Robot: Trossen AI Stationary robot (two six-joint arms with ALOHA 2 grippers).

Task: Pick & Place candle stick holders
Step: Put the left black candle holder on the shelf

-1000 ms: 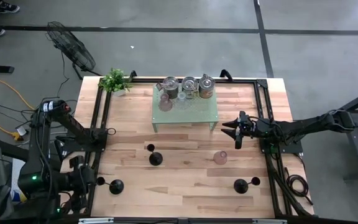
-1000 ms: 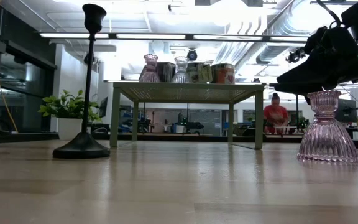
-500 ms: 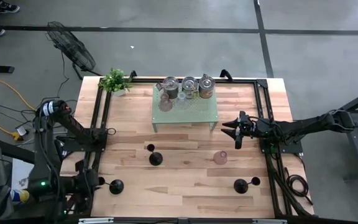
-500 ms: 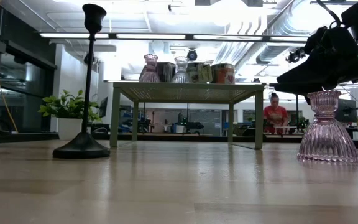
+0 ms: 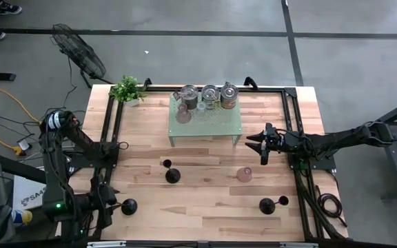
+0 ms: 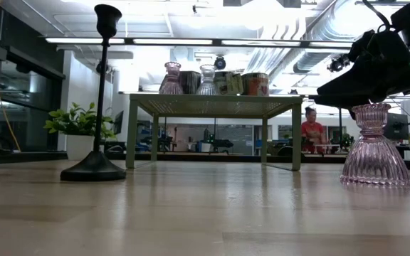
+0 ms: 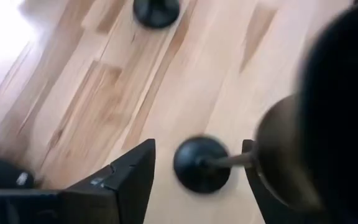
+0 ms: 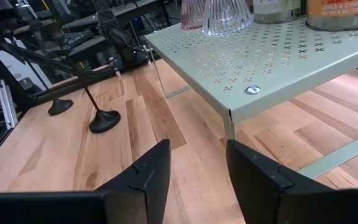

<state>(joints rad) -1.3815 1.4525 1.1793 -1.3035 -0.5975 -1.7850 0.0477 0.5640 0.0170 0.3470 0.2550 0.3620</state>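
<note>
Left gripper (image 7: 194, 180), jaws spread, hangs beside an upright candle holder (image 7: 201, 163), stem and cup at the right finger; right gripper (image 8: 197, 168) open, well apart.

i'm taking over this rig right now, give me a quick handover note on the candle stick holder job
Left end effector: open, over the table's front-left corner, fingers not yet around the front-left candle stick holder; nothing gripped.
Right end effector: open and empty, hovering at the right side of the table by the green shelf.
Holders: the second candle stick holder stands mid-table in front of the shelf; the third candle stick holder is front-right. All three stand upright on the wooden table.
Done: no holder lifted or placed.
Left: close on the front-left one, probably first, then move the other two.
</note>
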